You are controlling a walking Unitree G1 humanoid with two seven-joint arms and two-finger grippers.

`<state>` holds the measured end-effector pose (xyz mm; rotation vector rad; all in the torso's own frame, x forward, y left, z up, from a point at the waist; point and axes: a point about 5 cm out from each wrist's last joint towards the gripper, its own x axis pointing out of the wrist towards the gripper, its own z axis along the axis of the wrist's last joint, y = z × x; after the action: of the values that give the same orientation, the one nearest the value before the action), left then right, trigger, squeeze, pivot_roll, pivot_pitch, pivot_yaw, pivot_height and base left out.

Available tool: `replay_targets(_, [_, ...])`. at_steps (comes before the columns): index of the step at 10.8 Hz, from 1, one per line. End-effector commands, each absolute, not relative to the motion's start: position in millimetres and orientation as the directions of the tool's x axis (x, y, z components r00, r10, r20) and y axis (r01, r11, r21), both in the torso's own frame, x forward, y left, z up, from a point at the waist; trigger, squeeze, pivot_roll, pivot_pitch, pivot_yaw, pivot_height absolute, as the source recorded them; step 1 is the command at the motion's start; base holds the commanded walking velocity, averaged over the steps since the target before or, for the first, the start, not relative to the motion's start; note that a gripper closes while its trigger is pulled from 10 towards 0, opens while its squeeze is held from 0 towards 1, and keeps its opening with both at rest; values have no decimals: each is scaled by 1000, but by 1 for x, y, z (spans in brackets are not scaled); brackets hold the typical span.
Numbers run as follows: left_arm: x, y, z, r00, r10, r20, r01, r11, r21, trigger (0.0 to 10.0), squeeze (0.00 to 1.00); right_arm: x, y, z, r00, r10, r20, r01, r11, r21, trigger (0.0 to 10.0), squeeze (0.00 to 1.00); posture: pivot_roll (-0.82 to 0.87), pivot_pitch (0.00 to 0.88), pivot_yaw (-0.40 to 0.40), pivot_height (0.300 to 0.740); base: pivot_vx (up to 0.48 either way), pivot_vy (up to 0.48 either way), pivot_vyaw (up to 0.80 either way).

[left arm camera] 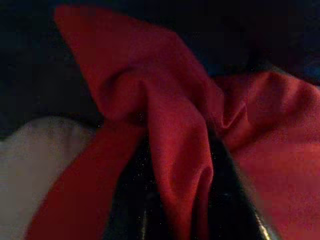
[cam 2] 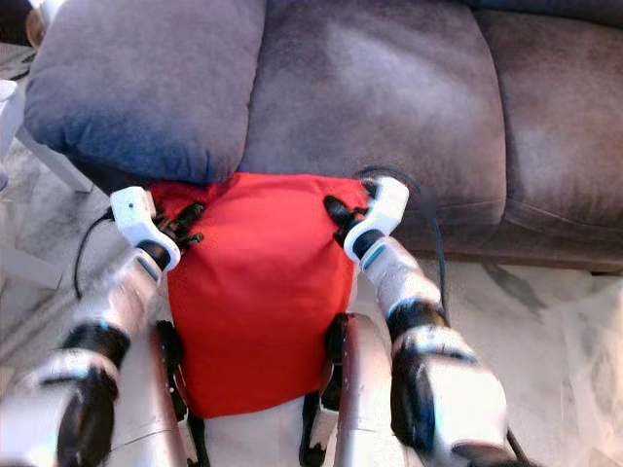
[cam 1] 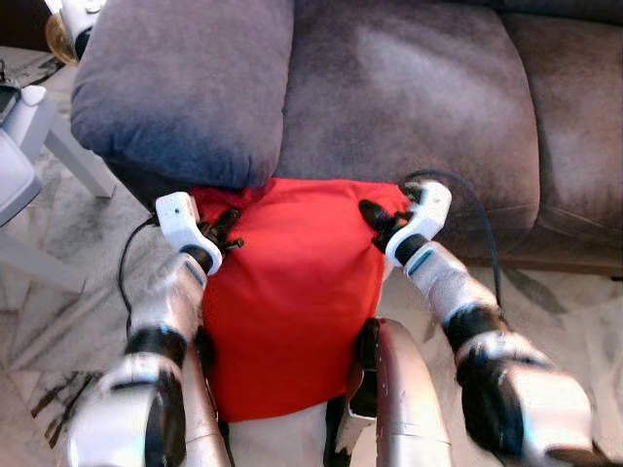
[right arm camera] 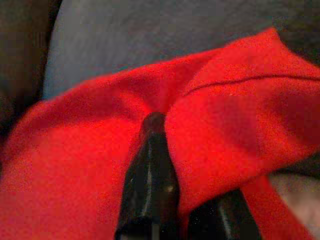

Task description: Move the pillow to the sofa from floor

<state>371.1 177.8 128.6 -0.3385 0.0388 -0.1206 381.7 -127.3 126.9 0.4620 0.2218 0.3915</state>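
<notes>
A red pillow hangs in front of my body, held up by its two top corners just before the front edge of the grey sofa. My left gripper is shut on the pillow's left top corner. My right gripper is shut on the right top corner. In the left wrist view red cloth is bunched between the black fingers. The right wrist view shows a black finger pressed into a red fold. The pillow's top edge sits under the overhanging sofa arm cushion.
A white table leg and part of a white stand are at the left. A black cable runs from my right wrist along the sofa front. Pale marble floor lies around my legs.
</notes>
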Motion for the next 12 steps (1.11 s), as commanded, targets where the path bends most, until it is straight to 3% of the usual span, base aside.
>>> replay_targets(1, [365, 191, 132, 998, -46, 36, 54, 961, -271, 10000, 0, 376, -142, 120, 931, 345, -121, -276, 880, 387, 10000, 0, 73, 243, -114, 523, 0, 0, 0])
replay_targets(2, [357, 192, 134, 997, -36, 72, 49, 980, -195, 10000, 0, 373, -152, 124, 960, 274, -58, -245, 924, 294, 10000, 0, 76, 227, -106, 523, 0, 0, 0])
replay_targets(4, [341, 191, 138, 990, -16, 142, 30, 995, -94, 10000, 0, 361, -173, 128, 989, 139, 47, -147, 948, 283, 10000, 0, 83, 176, -86, 523, 0, 0, 0])
replay_targets(6, [329, 187, 146, 979, -22, 204, 33, 998, -52, 10000, 0, 341, -178, 126, 989, 88, 120, -112, 971, 213, 10000, 0, 84, 144, -68, 523, 0, 0, 0])
replay_targets(12, [309, 177, 146, 966, -16, 260, -8, 996, 89, 10000, 0, 324, -169, 130, 977, 4, 215, -37, 988, 152, 10000, 0, 87, 81, -65, 523, 0, 0, 0])
